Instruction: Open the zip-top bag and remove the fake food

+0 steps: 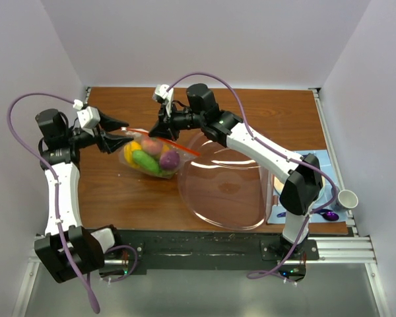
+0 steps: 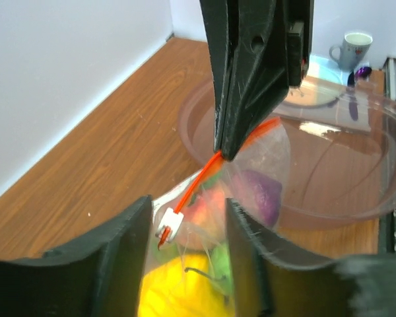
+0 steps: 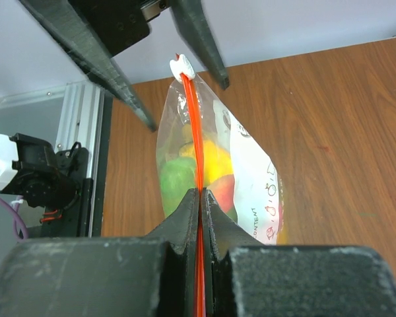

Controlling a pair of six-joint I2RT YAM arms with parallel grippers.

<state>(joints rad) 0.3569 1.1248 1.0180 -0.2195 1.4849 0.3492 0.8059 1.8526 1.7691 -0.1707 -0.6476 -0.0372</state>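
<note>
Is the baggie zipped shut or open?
Shut, it seems: the red strip on the bag runs as one line to the white slider, toy food inside.

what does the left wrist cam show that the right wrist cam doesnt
Left wrist only: the clear bowl behind the zip-top bag, and a mug far back. Right wrist only: the white printed label on the bag, and the metal rail at the table edge. Both: the bag with fake food inside, the right gripper shut on its red zip strip, and the left gripper open either side of the white slider.
</note>
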